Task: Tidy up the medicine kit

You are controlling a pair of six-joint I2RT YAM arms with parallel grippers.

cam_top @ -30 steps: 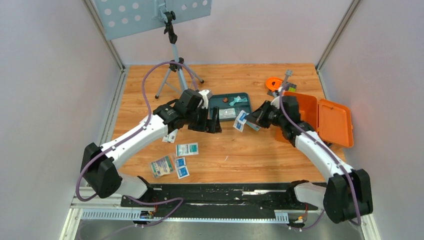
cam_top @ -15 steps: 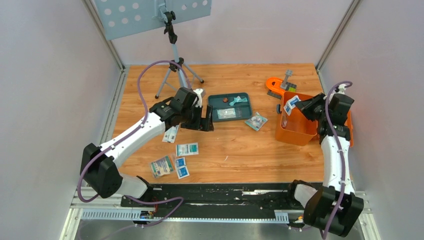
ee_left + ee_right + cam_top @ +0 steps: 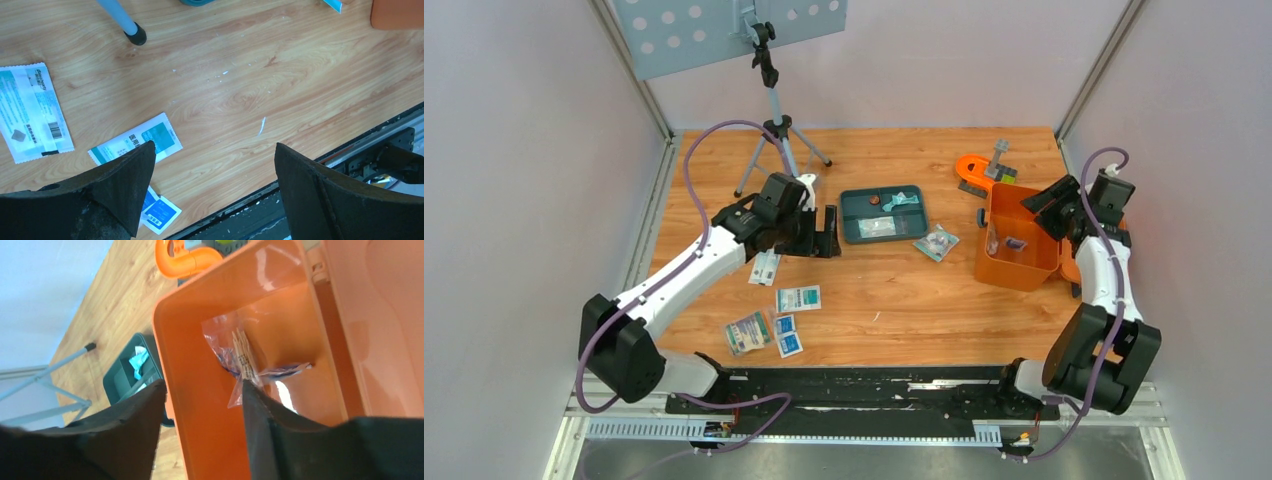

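The medicine kit [image 3: 1012,262] is an orange box standing open at the right of the table. Its lid [image 3: 385,315] lies back to the right. A clear packet [image 3: 244,356] lies inside the medicine kit [image 3: 200,405], also seen from above as the packet [image 3: 1014,243]. My right gripper [image 3: 1046,207] hangs over the box's right side, open, holding nothing; in the wrist view the gripper [image 3: 202,390] straddles the box's left wall. My left gripper [image 3: 824,232] is open and empty left of the teal tray, and in its wrist view the gripper [image 3: 215,155] hangs over bare wood.
A dark teal divided tray [image 3: 884,212] sits mid-table with a packet [image 3: 937,242] beside it. Several sachets [image 3: 784,320] lie at the front left, one sachet [image 3: 137,142] near my left fingers. A tripod [image 3: 774,130] stands at the back, and an orange curved piece [image 3: 972,166] behind the box.
My right arm swung from mid-table to over the orange box with a packet, then opened; the packet now lies inside. The left arm drew back slightly to the left.
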